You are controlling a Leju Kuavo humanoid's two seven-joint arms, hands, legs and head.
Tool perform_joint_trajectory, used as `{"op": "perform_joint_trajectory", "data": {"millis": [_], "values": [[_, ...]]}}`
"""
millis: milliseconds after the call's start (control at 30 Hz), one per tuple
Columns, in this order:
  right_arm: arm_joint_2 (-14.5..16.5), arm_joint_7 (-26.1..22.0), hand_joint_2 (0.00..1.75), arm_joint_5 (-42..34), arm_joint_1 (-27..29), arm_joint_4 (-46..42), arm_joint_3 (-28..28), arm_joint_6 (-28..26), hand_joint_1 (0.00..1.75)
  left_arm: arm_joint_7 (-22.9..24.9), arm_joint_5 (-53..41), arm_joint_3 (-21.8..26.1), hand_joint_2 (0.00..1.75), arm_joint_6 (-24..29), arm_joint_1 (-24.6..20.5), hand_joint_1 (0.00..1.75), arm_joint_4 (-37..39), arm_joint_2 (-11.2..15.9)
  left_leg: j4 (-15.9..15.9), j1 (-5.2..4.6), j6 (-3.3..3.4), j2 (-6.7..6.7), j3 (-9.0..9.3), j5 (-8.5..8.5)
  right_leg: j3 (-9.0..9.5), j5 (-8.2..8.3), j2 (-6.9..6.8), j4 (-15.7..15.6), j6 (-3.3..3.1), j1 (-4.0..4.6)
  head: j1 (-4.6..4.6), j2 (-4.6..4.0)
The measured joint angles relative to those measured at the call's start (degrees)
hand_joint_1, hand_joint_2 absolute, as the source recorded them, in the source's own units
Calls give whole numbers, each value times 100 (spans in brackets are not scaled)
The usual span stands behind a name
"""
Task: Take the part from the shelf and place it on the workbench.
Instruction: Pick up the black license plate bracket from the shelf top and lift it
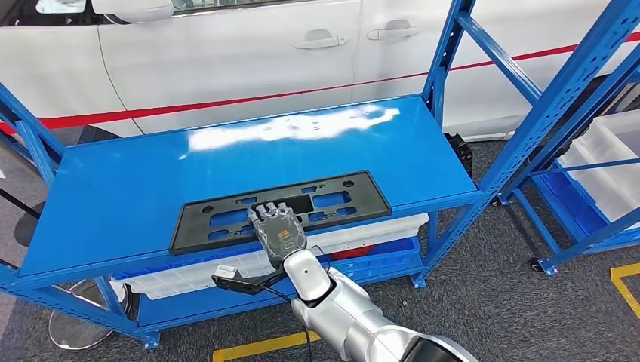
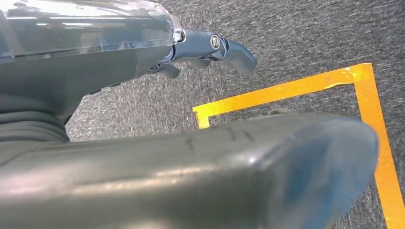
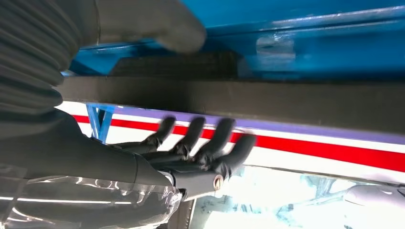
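The black license-plate bracket [image 1: 281, 209] lies flat at the front edge of the blue shelf [image 1: 151, 181]. The right hand [image 1: 278, 229] rests over it, fingers [image 3: 210, 143] extended, thumb beneath the edge, not yet clamped. The left hand [image 2: 210, 50] hangs empty over grey carpet [image 2: 310, 38], fingers loosely curled.

Silver arm [image 1: 355, 317], dark-fingered robot hand [image 1: 278, 228]

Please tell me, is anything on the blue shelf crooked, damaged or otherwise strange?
The black part lies flat but slightly askew, its near edge jutting past the blue shelf front. The right hand rests there. No damage or spill is visible.
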Motion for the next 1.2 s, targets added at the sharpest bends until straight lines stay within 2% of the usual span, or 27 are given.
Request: {"op": "perform_joint_trajectory", "data": {"millis": [467,567,600,700,1200], "values": [[12,-33,175,-498,-86,-73,102,101,0,80,117,147,0,364,-45,0,0,-48,0,0,0,0,-3,0,-2,0,0,0,0,0,0,0],[11,-31,175,-521,-115,-69,137,95,113,137,139,178,0,705,-48,0,0,-116,1,0,0,0,-3,0,-2,0,-1,0,0,0,0,0],[11,-43,175,-531,-126,-62,141,96,156,143,146,185,0,828,-51,0,0,-160,2,-1,0,0,-3,0,-2,0,-1,0,0,0,0,0],[11,-91,175,-576,-160,-29,143,128,175,160,157,216,0,1064,-72,0,1,-282,3,-3,0,0,-4,0,-2,1,-1,0,2,0,0,0],[11,-87,175,-804,-253,22,367,497,175,345,189,314,0,1249,-102,0,11,-452,4,-2,1,0,-5,1,-3,3,0,-1,5,-1,0,0]]}}
